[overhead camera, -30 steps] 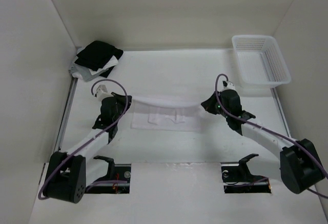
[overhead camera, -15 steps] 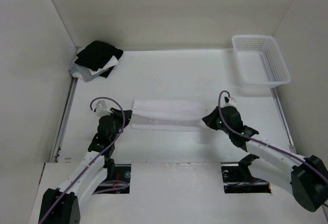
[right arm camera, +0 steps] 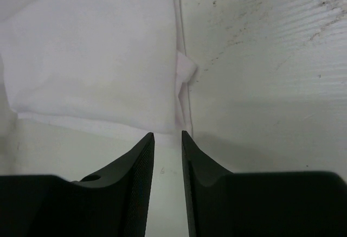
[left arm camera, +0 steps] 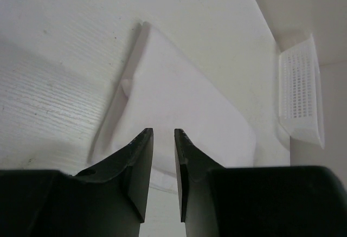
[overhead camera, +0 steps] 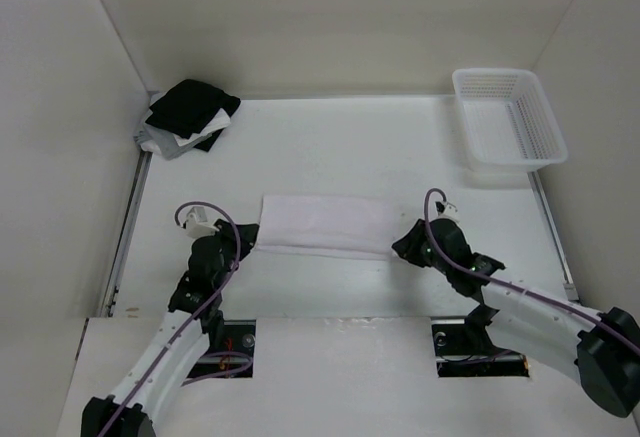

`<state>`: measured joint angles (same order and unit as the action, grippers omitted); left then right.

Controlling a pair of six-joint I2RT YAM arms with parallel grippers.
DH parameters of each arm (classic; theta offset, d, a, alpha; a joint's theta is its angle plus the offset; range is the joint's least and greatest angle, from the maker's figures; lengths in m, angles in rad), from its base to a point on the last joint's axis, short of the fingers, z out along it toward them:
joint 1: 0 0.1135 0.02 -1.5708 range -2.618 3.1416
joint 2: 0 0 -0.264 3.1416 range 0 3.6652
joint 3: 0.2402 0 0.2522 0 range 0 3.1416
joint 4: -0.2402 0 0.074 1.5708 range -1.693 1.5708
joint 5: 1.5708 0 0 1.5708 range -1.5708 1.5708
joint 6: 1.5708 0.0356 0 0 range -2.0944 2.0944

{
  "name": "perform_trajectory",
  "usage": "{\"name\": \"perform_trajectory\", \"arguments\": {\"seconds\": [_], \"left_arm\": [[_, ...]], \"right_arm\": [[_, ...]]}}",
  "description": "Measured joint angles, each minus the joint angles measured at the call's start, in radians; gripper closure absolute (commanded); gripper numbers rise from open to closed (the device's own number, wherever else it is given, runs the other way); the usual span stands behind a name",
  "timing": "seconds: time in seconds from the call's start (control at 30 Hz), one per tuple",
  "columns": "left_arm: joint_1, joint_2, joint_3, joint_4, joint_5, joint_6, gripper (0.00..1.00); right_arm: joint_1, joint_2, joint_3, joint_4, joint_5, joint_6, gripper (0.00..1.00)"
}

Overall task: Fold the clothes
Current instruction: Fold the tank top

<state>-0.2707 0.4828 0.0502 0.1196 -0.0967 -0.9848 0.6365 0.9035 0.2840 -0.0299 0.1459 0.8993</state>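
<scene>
The clothes (overhead camera: pixel 325 225), a white tank top, lie on the table as a flat folded strip running left to right between my two arms. My left gripper (overhead camera: pixel 247 242) sits at the strip's left end, open, with nothing between its fingers. In the left wrist view the clothes (left arm camera: pixel 179 107) spread out just beyond the left gripper (left arm camera: pixel 163 135). At the strip's right end my right gripper (overhead camera: pixel 401 247) is open and holds nothing. The right wrist view shows the right gripper (right arm camera: pixel 167 137) just short of the near corner of the clothes (right arm camera: pixel 97 58).
A pile of black, white and grey garments (overhead camera: pixel 188 117) lies in the far left corner. A white mesh basket (overhead camera: pixel 510 117) stands at the far right, and the basket (left arm camera: pixel 301 101) also shows in the left wrist view. White walls close in three sides.
Both arms have pulled back toward the near edge, laying the lifted edge of the top down over itself. Both grippers have gone from shut on the fabric to open.
</scene>
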Motion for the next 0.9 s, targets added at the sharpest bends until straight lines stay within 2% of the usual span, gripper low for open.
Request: {"name": "perform_trajectory", "arguments": {"seconds": [0.07,0.13,0.2,0.43,0.53,0.7,0.9], "left_arm": [[-0.008,-0.037,0.009,-0.026,-0.007,0.012,0.80],[-0.034,-0.045,0.027,-0.026,-0.026,0.021,0.81],[-0.089,0.014,0.059,0.006,-0.047,0.029,0.81],[-0.417,0.551,0.211,0.275,-0.104,0.040,0.82],[-0.512,0.736,0.259,0.379,-0.100,0.039,0.83],[-0.555,0.892,0.279,0.483,-0.085,0.035,0.83],[-0.521,0.904,0.214,0.537,-0.082,0.023,0.83]], "right_arm": [[0.000,-0.010,0.019,-0.019,0.005,-0.013,0.77],[0.001,0.006,0.051,-0.020,0.005,-0.031,0.92],[0.007,0.060,0.094,-0.001,0.005,-0.045,0.98],[0.066,0.347,0.194,0.183,-0.026,-0.071,1.00],[0.094,0.455,0.206,0.277,-0.046,-0.063,1.00],[0.117,0.584,0.204,0.397,-0.075,-0.024,1.00],[0.121,0.593,0.139,0.488,-0.072,0.037,1.00]]}}
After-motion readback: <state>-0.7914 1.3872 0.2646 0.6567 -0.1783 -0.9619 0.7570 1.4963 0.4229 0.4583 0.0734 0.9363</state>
